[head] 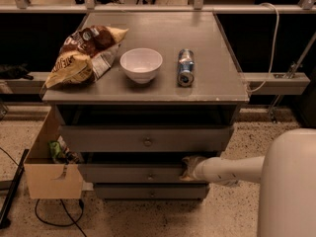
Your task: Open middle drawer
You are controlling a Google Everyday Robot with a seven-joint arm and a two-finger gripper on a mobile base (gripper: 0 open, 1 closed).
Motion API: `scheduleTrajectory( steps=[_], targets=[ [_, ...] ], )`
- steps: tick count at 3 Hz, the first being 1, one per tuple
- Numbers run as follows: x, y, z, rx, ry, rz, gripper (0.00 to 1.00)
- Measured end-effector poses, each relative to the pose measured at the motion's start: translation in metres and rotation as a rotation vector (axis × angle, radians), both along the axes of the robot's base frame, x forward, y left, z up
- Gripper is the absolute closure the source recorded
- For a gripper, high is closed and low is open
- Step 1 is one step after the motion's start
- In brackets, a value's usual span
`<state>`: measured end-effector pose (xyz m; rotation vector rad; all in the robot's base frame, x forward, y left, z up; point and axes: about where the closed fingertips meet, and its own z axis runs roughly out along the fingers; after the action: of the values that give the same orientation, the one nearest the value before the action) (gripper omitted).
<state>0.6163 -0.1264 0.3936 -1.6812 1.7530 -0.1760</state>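
The grey cabinet has three drawers. The middle drawer (128,174) is the long low front with a small round knob (150,177) at its centre. My gripper (188,167) reaches in from the right on a white arm (229,169). It sits at the top edge of the middle drawer's front, to the right of the knob, in the dark gap under the top drawer (145,138). The bottom drawer (150,192) lies just below.
On the cabinet top (207,80) lie a chip bag (84,56), a white bowl (141,64) and a can on its side (185,67). A cardboard box (52,179) stands against the cabinet's left side, with cables on the floor. My white body (289,186) fills the lower right.
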Motion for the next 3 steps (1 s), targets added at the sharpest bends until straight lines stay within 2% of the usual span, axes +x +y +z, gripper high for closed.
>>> scheduleTrajectory(
  steps=[3],
  targets=[
    [-0.01,-0.003,-0.002,0.014,-0.002,-0.004,1.0]
  ],
)
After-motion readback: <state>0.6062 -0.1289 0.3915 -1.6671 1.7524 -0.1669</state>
